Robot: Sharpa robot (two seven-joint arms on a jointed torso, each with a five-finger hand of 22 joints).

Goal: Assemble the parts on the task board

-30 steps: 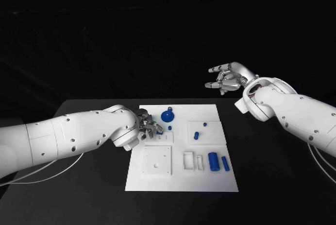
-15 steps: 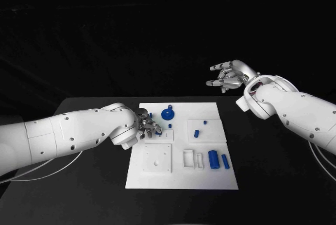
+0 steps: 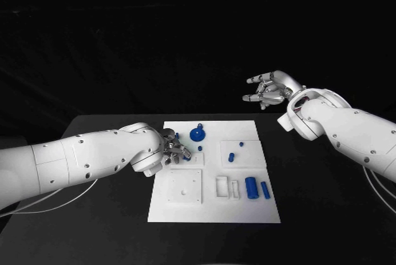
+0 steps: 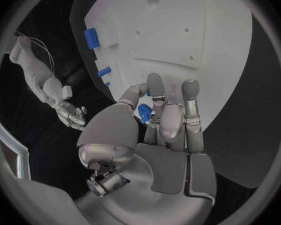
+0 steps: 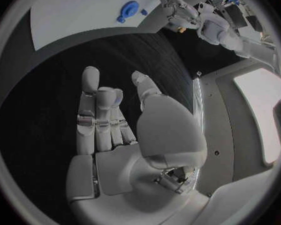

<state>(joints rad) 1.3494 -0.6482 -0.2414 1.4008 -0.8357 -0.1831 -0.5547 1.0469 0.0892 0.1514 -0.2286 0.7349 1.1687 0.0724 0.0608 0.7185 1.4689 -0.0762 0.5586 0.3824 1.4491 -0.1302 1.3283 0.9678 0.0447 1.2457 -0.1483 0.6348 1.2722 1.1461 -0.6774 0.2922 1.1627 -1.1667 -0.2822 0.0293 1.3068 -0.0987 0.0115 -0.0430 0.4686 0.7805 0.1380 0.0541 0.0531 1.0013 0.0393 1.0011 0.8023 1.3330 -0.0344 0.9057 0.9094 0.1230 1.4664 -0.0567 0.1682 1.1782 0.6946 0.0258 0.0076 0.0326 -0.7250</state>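
Black bench carries the task board (image 3: 214, 213) at frame centre, several parts (image 3: 252, 188) lying loose, assembly seemingly early; left hand (image 3: 173, 150) pinches a blue part (image 4: 143, 112), right hand (image 3: 268, 90) raised, fingers apart, empty

Head view: high, looking down on the black table (image 3: 99, 219) and whole task board (image 3: 214, 210). Left wrist view: close behind the left hand (image 4: 162, 135), facing the task board. Right wrist view: behind the raised right hand (image 5: 125, 140), farther off; all three share the board.
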